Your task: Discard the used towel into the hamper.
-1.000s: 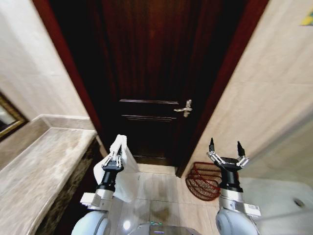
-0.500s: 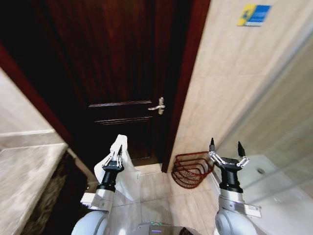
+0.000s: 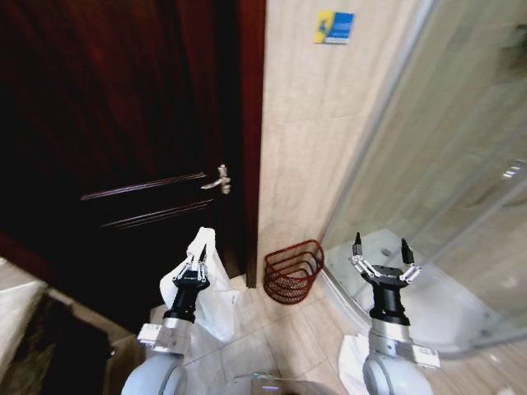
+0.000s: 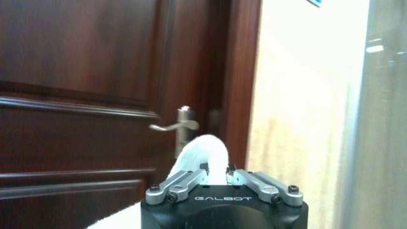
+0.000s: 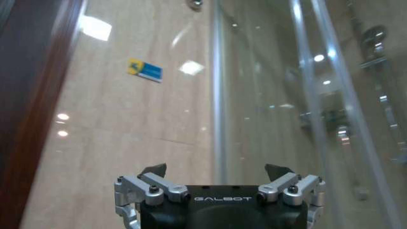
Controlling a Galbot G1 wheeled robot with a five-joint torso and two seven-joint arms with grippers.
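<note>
the left gripper (image 3: 196, 265) is pinched tight on the white towel (image 3: 198, 288), held up in front of the robot's left side, with most of the cloth hanging down behind and below the fingers. in the left wrist view the towel (image 4: 202, 155) bulges up between the closed fingers of the left gripper (image 4: 216, 174). the right gripper (image 3: 380, 257) is held up on the right with its fingers spread wide and nothing in them; the right wrist view shows that gripper (image 5: 216, 174) the same way.

the hamper (image 3: 293, 270) stands on the floor against the foot of the tiled wall (image 3: 309, 148), just beside the door frame, ahead and between the two arms. it is still apart from the towel.

to do this step well, i judge the robot should face the hamper squarely and close in until the left gripper can hang right over the open rim, high enough that the trailing cloth clears the wicker edge, and only then let go.

the dark wooden door (image 3: 123, 140) with its metal handle (image 3: 218, 179) is close on the left, and the curved glass shower wall (image 3: 428, 164) crowds the right, so the approach is narrow.
</note>
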